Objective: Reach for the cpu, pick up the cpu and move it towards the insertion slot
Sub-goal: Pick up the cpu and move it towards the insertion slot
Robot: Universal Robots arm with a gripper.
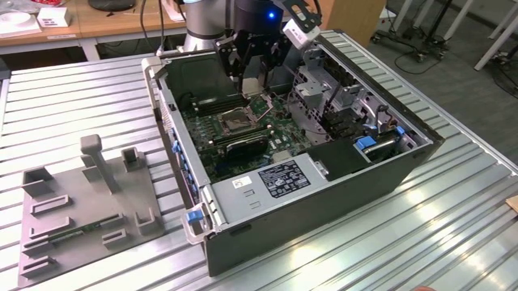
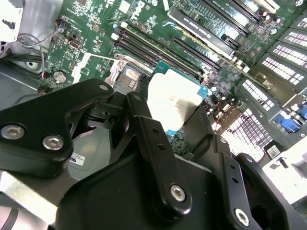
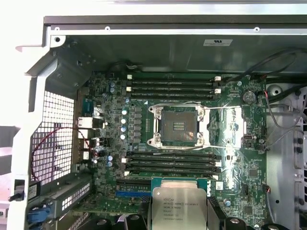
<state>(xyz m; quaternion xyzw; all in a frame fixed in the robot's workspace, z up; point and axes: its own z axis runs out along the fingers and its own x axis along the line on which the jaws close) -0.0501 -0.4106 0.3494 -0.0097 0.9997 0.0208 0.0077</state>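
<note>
Nearest the wrist cameras, the gripper (image 2: 184, 124) has its black fingers (image 2: 144, 129) closed on the cpu (image 2: 173, 99), which is lifted clear of the board and held by 2 opposite edges, its pale metal face showing in both wrist views (image 3: 178, 207). In the exterior view the gripper (image 1: 255, 91) hangs inside the open computer case (image 1: 389, 182), low over the green motherboard (image 1: 279, 130).

The cpu looks thin, stiff and light, so weight should be no trouble; the smooth metal lid is probably slippery, and its underside contacts are likely delicate. Holding it by the edges, as here, seems the safe place, keeping the flat faces untouched and level.

Beyond the chip, in the first wrist view, lies a bank of long black memory slots (image 3: 172, 163), then the insertion slot (image 3: 178, 125) with its shiny frame, dark centre and bracket swung open. The cpu is near the slot but not over it, the slots lying between. Farther still, a second bank of memory slots (image 3: 172, 88) and the case wall.

On the table (image 1: 453, 230) outside, a grey fixture tray (image 1: 89, 200) stands well apart.
</note>
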